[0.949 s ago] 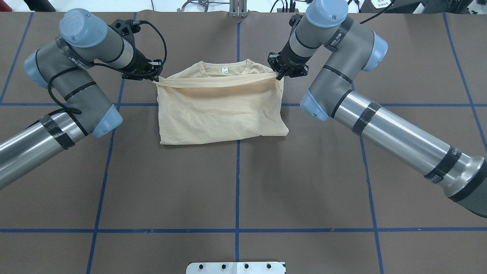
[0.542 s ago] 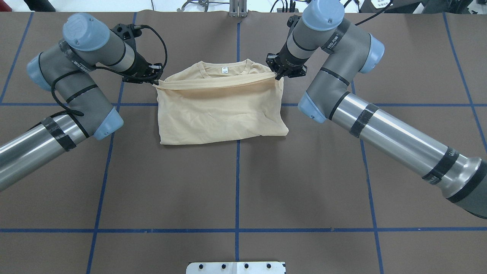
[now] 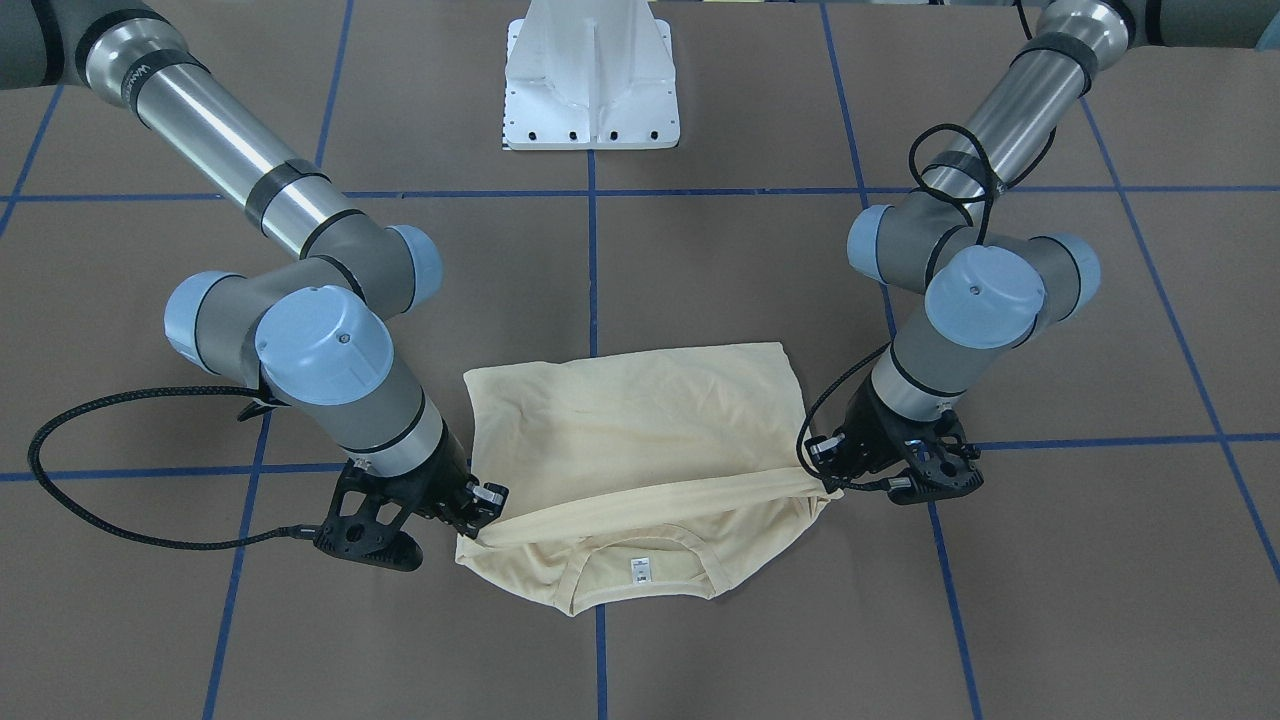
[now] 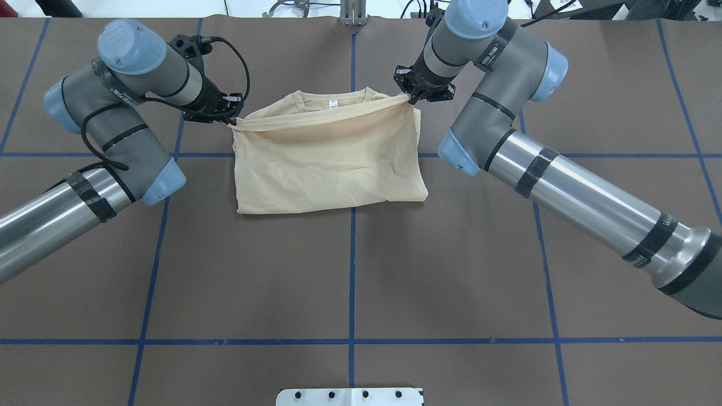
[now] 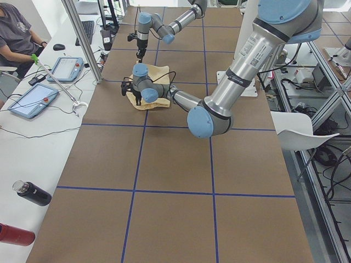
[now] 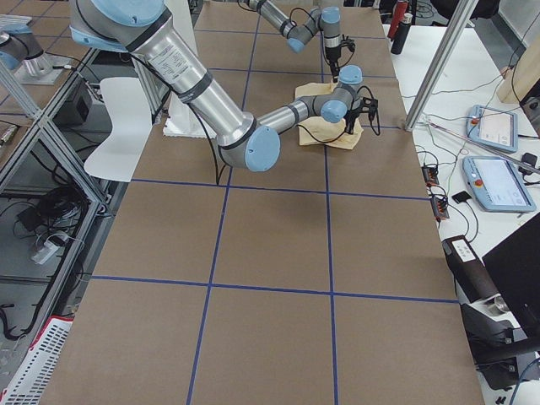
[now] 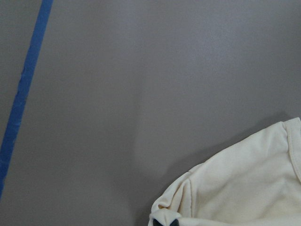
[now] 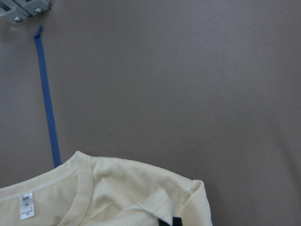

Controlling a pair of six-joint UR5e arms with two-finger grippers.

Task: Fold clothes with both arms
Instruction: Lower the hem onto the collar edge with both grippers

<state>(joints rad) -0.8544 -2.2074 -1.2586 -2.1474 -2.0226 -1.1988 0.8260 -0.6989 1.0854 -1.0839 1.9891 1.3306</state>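
Observation:
The cream-yellow shirt (image 4: 327, 163) lies folded on the brown table, its print hidden. Its collar and white neck label (image 4: 333, 103) face the far edge. The near layer is pulled up over the body, and its edge stretches as a taut band just short of the collar. My left gripper (image 4: 232, 117) is shut on that band's left corner, and my right gripper (image 4: 410, 98) is shut on its right corner. In the front-facing view the shirt (image 3: 640, 430) hangs between the left gripper (image 3: 830, 482) and the right gripper (image 3: 485, 520). Each wrist view shows bunched cloth (image 7: 225, 188) (image 8: 141, 193) at the fingertips.
Blue tape lines (image 4: 352, 254) grid the brown table. The white pedestal base (image 3: 592, 90) stands on the robot's side. A metal fixture (image 4: 352, 17) sits at the far edge. Tablets (image 5: 33, 101) and bottles (image 5: 33, 193) lie on the bench beyond it, where a person sits.
My right gripper has carried its corner of the shirt farther toward the collar, so the band now slants up on the right. The left gripper has barely moved.

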